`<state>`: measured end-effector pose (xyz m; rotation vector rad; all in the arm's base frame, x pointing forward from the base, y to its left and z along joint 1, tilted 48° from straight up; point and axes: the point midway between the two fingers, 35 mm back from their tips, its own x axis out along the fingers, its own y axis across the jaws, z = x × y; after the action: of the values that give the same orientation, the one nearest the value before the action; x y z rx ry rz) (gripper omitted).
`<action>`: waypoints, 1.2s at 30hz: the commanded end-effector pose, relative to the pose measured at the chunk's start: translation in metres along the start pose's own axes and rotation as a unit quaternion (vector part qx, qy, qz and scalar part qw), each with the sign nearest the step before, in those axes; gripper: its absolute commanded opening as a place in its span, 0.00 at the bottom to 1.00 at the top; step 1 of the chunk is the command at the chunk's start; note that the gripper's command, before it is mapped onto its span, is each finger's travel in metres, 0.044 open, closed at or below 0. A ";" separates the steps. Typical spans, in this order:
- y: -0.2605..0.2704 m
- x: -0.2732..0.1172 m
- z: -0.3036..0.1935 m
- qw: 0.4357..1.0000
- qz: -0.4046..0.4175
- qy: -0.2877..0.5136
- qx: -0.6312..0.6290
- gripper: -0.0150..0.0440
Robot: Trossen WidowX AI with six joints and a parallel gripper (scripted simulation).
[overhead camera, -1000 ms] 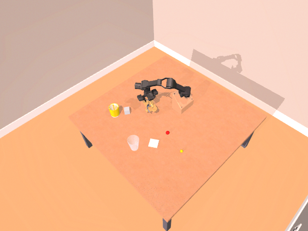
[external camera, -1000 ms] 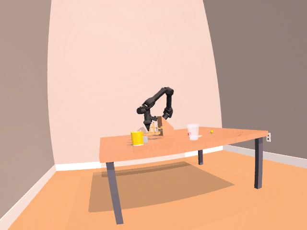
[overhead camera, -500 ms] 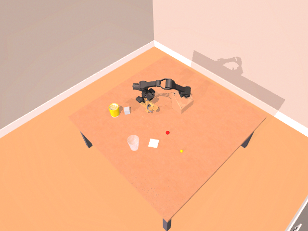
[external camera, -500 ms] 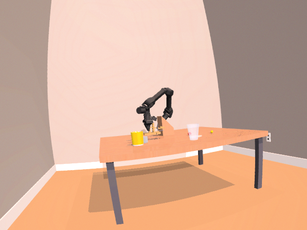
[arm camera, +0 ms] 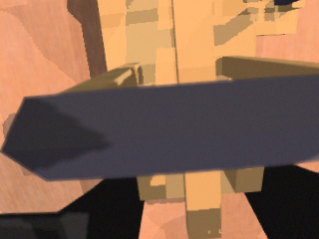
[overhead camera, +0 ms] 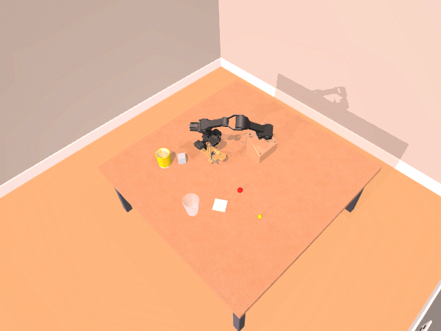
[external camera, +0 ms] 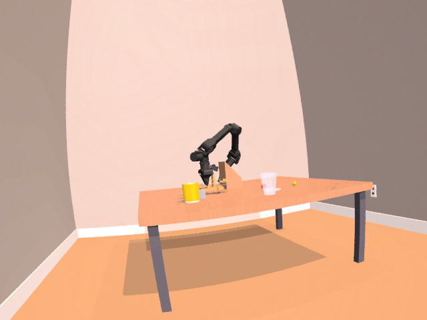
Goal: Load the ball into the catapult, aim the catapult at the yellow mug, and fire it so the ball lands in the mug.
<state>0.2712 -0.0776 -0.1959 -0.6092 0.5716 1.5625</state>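
My gripper [overhead camera: 205, 145] [external camera: 206, 182] [arm camera: 187, 155] is shut on the tan wooden catapult [overhead camera: 222, 156] [external camera: 221, 188] [arm camera: 196, 35]. The catapult seems to hang slightly above the table, its shadow just below it. A dark bar [arm camera: 164, 129] crosses the wrist view and hides its middle. The yellow mug [overhead camera: 164, 161] [external camera: 190, 193] stands upright, to the left of the catapult in the top and exterior views. A red ball [overhead camera: 239, 189] and a smaller yellow ball [overhead camera: 259, 216] [external camera: 294, 183] lie on the table, apart from the catapult. The catapult's cup cannot be made out.
A grey cube [overhead camera: 181, 158] [external camera: 202, 194] stands between mug and catapult. A wooden wedge-shaped box [overhead camera: 264, 149] [external camera: 233, 177] stands beside the arm's base. A translucent cup [overhead camera: 191, 205] [external camera: 269, 184] and a white square [overhead camera: 220, 205] are farther out on the table [overhead camera: 284, 231].
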 end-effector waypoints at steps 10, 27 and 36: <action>-0.002 0.018 0.000 1.000 -0.006 0.000 0.002 0.25; 0.000 0.023 0.000 1.000 0.000 -0.001 0.000 0.57; -0.001 0.013 0.000 1.000 0.000 0.000 0.000 0.97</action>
<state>0.2696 -0.0608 -0.2102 -0.6041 0.5729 1.5652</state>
